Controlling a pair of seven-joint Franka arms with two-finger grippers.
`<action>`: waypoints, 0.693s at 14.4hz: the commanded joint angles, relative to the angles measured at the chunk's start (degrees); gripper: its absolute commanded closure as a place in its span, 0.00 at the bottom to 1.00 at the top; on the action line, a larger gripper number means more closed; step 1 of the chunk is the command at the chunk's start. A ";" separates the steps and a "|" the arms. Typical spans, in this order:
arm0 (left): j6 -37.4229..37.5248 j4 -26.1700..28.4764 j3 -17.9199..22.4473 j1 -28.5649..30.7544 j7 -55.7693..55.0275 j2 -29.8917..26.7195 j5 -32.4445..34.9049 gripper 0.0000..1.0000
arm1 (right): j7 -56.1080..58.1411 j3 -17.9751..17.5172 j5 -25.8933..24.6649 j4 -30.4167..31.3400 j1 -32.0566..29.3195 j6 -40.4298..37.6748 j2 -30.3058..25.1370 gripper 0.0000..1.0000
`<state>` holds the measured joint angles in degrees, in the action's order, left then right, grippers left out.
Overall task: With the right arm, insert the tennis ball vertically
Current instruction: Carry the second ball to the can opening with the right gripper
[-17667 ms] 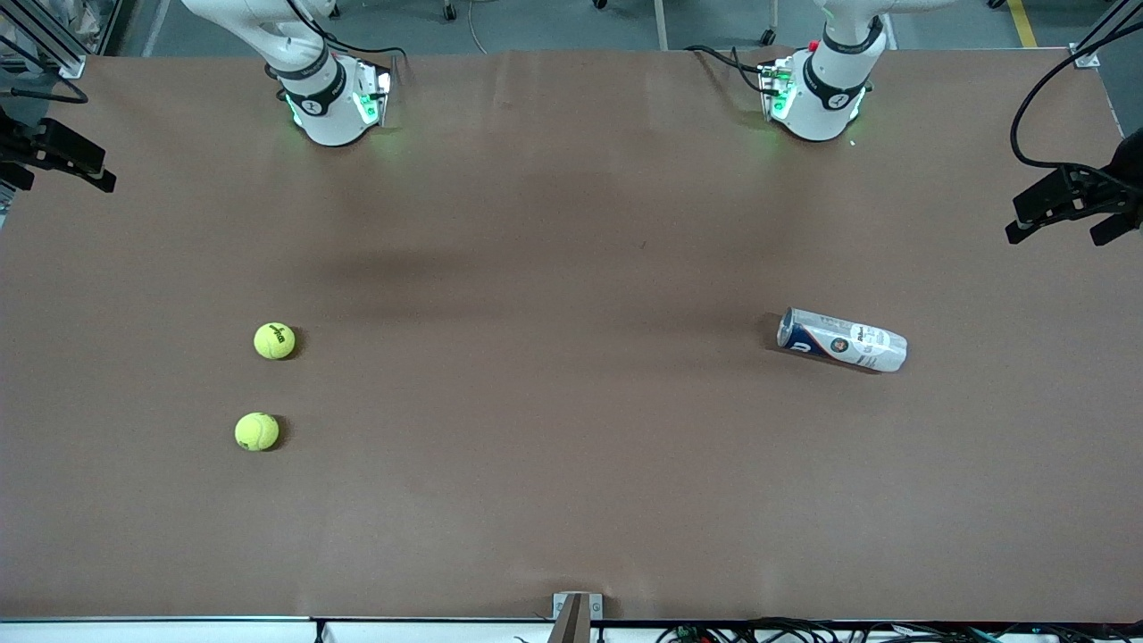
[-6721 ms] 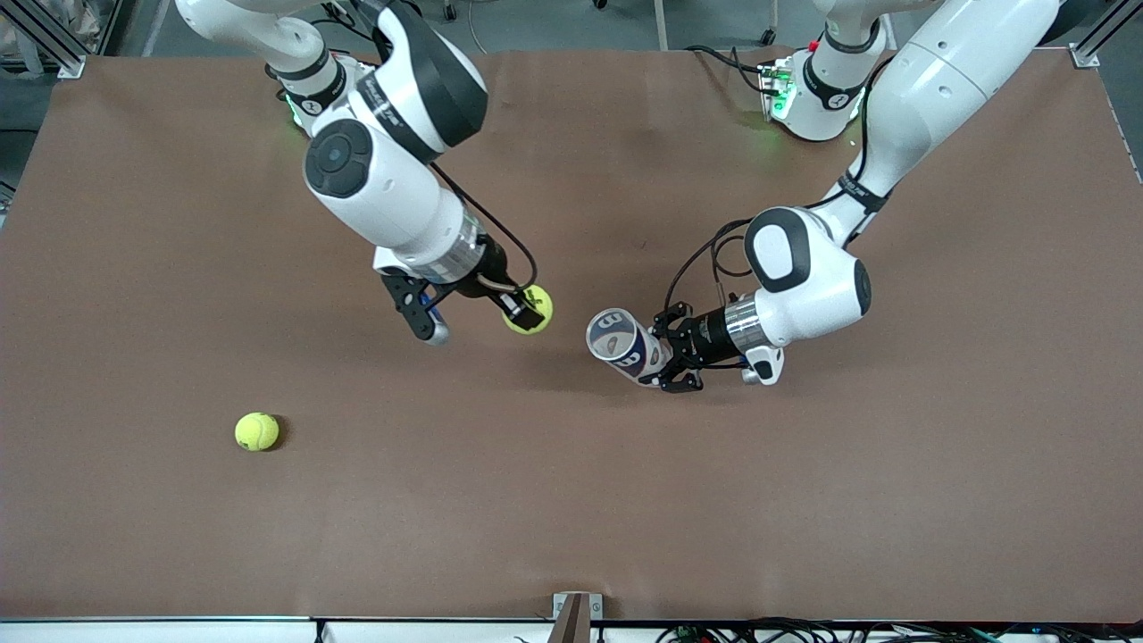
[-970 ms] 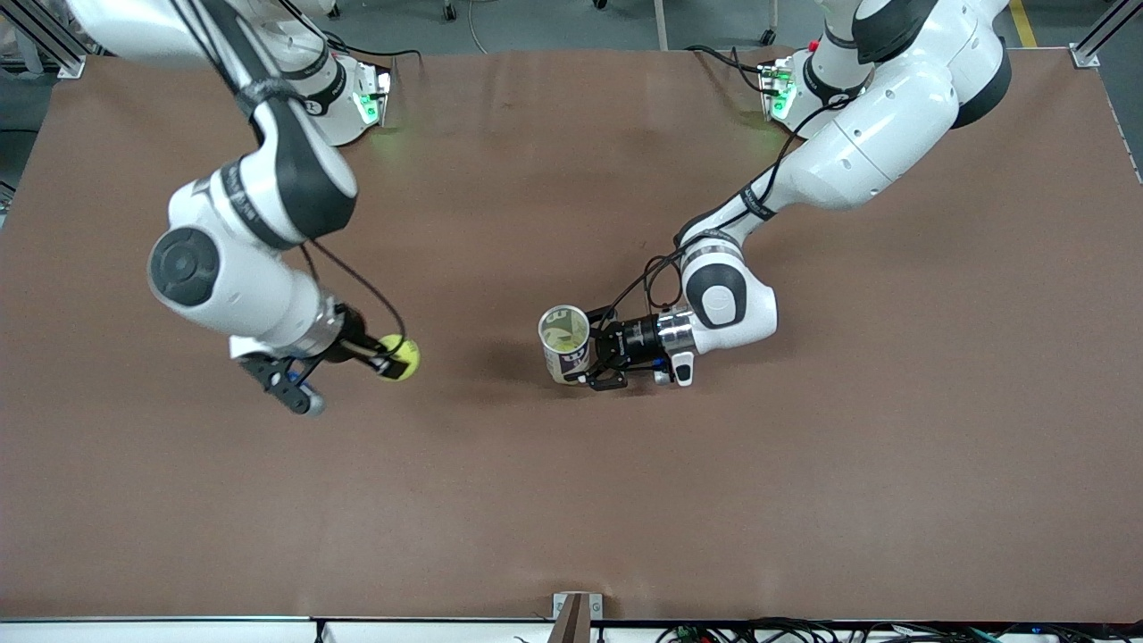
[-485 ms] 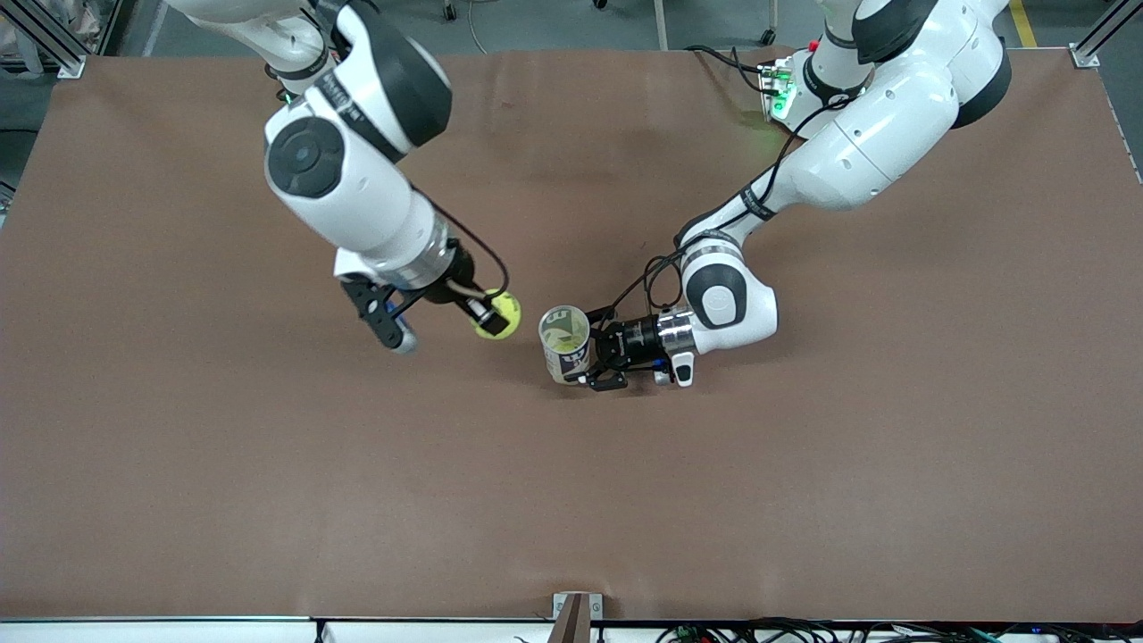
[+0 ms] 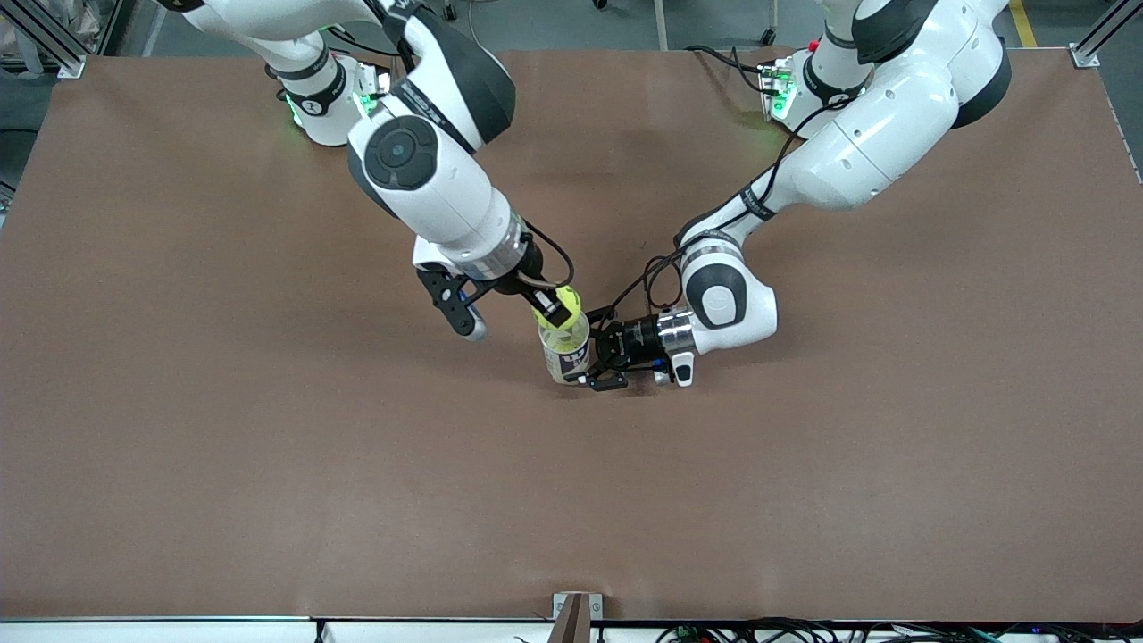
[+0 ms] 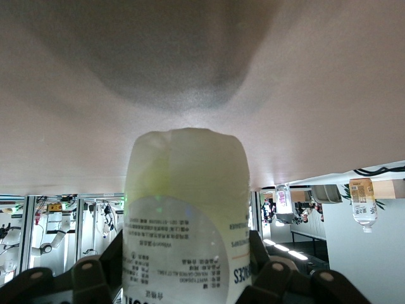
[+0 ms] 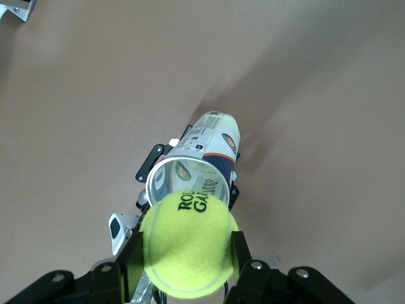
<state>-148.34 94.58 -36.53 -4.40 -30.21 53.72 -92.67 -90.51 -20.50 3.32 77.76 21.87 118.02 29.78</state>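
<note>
The right end effector (image 5: 558, 308) pinches the tennis ball (image 7: 188, 244) just over the open can (image 5: 565, 346) — not in yet. The left end effector (image 5: 596, 362) grips the can upright on the worktop (image 5: 848, 464). Dropping it in is left.

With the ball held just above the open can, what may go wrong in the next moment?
1. The tennis ball fills nearly the whole mouth of the can; slightly off center, it may catch the rim and bounce away.
2. The left pincer holds the can upright from the side; a push from the right pincer may tilt it.
</note>
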 commanded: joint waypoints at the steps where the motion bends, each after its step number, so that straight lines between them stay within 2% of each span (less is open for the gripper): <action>1: 0.16 -0.89 0.05 -0.26 1.64 0.33 -1.90 0.23 | -1.25 0.46 -1.82 -1.47 0.80 0.89 1.77 0.99; 3: 0.16 -0.89 0.05 -0.25 1.73 0.33 -1.81 0.23 | -1.16 0.46 -2.00 -1.29 0.80 1.60 2.56 0.98; 4: 0.16 -0.89 0.05 -0.25 1.73 0.33 -1.90 0.23 | -1.16 0.46 -2.17 -1.29 0.80 1.69 2.74 0.94; 6: 0.16 -0.89 -0.04 -0.25 1.64 0.33 -1.90 0.23 | -1.16 0.46 -2.26 -1.29 0.71 1.78 3.18 0.71; 8: 0.16 -0.89 0.05 -0.25 1.64 0.33 -1.90 0.23 | -1.16 0.46 -3.22 -1.29 0.80 2.04 3.18 0.00; 10: 0.16 -0.89 -0.04 -0.25 1.64 0.33 -1.81 0.23 | -1.08 0.46 -3.58 -1.64 0.72 1.95 3.18 0.00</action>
<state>-148.34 94.57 -36.48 -4.42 -30.21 53.74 -92.67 -90.60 -20.27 0.90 77.55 22.12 120.09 32.42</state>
